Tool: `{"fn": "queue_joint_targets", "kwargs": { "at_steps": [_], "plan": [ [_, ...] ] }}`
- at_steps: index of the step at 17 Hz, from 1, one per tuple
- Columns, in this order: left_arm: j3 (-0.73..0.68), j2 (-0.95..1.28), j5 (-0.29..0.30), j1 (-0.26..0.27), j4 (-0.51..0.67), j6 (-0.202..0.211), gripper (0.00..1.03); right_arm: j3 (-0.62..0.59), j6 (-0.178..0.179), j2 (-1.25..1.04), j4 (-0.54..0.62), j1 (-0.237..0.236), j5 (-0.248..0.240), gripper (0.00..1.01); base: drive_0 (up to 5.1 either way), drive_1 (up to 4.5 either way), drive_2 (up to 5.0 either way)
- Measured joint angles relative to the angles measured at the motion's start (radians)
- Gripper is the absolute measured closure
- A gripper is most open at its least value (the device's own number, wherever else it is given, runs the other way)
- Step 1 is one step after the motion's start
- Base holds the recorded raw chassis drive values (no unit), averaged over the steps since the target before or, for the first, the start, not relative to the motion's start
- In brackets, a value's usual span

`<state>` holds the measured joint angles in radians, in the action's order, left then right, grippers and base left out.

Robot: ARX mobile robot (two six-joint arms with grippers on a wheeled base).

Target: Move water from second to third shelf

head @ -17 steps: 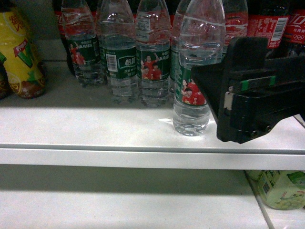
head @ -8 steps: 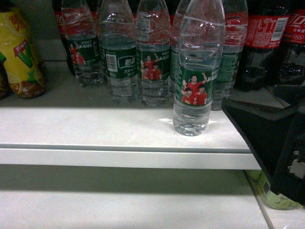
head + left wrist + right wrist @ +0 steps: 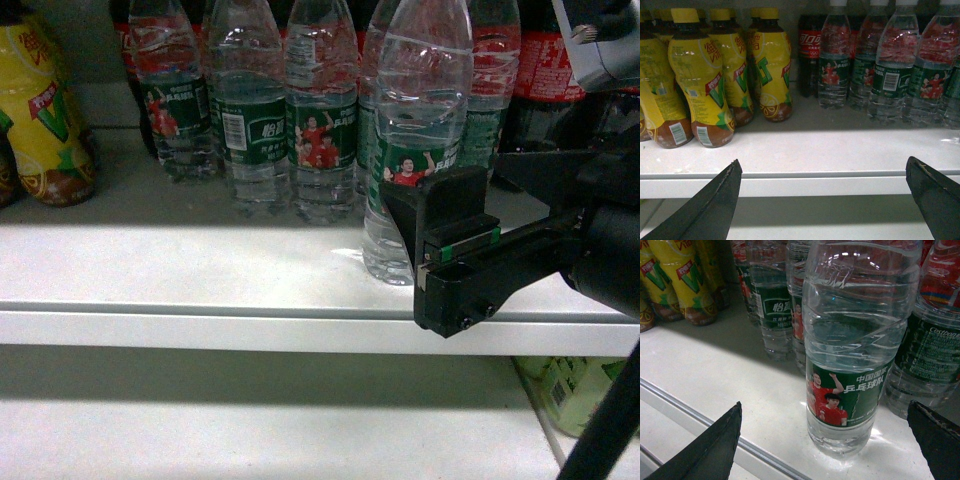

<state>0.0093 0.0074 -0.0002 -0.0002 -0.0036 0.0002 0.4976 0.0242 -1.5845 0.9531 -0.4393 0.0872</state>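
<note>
The right gripper point(image 3: 440, 215) hides the lower right part of the water bottle point(image 3: 415, 140); its cap is cut off by the top edge. On the lower shelf at far right, a pale green pack point(image 3: 590, 395) is half hidden, its print too blurred to read.

The setting is a retail shop drinks aisle. White metal shelving point(image 3: 250, 325) spans the frame in tiers. Identical stock stands in rows: clear ribbed water bottles with green labels point(image 3: 320, 110) at upper centre, yellow-labelled tea bottles point(image 3: 700, 80) at left, dark cola bottles with red labels point(image 3: 555, 60) at upper right.
</note>
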Motion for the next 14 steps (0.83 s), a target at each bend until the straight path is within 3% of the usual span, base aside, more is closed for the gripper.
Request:
{"fn": "queue_joint_targets", "kwargs": {
  "at_steps": [7, 14],
  "plan": [
    [0.000, 0.000, 0.000, 0.000, 0.000, 0.000, 0.05, 0.087, -0.026, -0.068, -0.026, -0.001, -0.055, 0.03, 0.0, 0.00, 0.0],
    [0.000, 0.000, 0.000, 0.000, 0.000, 0.000, 0.05, 0.192, -0.013, -0.179, -0.032, -0.030, -0.126, 0.03, 0.0, 0.00, 0.0]
  ]
}}
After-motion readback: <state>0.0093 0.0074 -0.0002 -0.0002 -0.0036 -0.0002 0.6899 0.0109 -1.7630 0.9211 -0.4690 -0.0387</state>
